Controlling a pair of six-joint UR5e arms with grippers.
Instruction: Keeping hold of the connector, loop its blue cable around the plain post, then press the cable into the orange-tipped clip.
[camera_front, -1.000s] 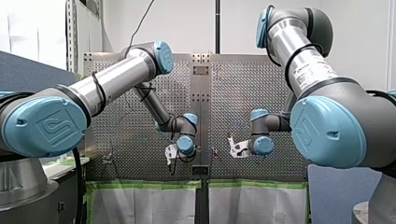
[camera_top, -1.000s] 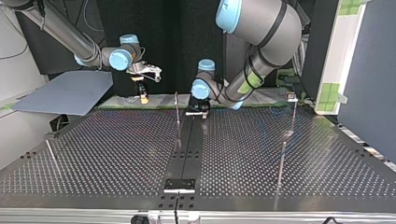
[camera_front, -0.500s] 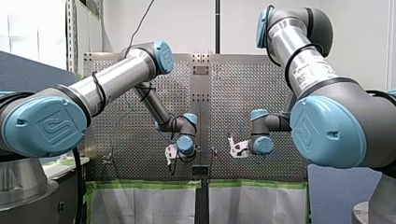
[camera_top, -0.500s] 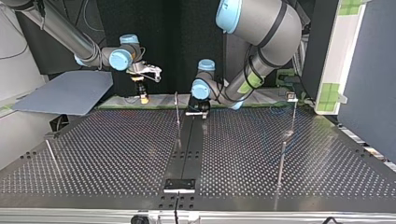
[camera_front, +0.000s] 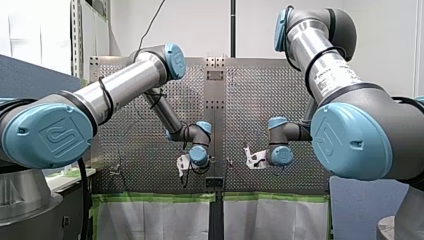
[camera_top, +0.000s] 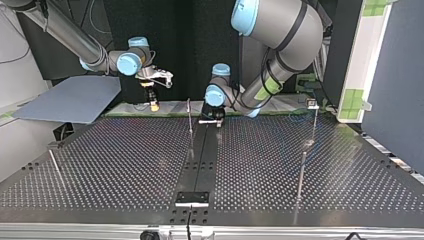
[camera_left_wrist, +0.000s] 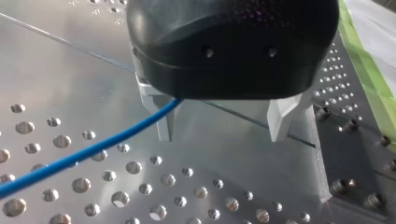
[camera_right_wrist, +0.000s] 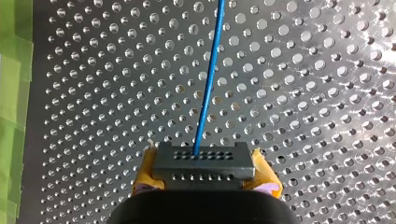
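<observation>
Right fingers (camera_right_wrist: 142, 176) clamped connector (camera_right_wrist: 203, 159) for routing, cable (camera_right_wrist: 208, 84) leading ahead, 12 o'clock; left fingers (camera_left_wrist: 164, 122) wide, empty, likely guiding.

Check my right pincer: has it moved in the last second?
No. In the top view, my right pincer keeps the same gap from the thin post beside it.

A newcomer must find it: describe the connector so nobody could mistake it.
In the right wrist view, start at my right arm's end effector. Clamped between its yellow pads sits the connector, a dark grey block with rows of small holes. It alone has the blue cable running out of it over the perforated table.
</observation>
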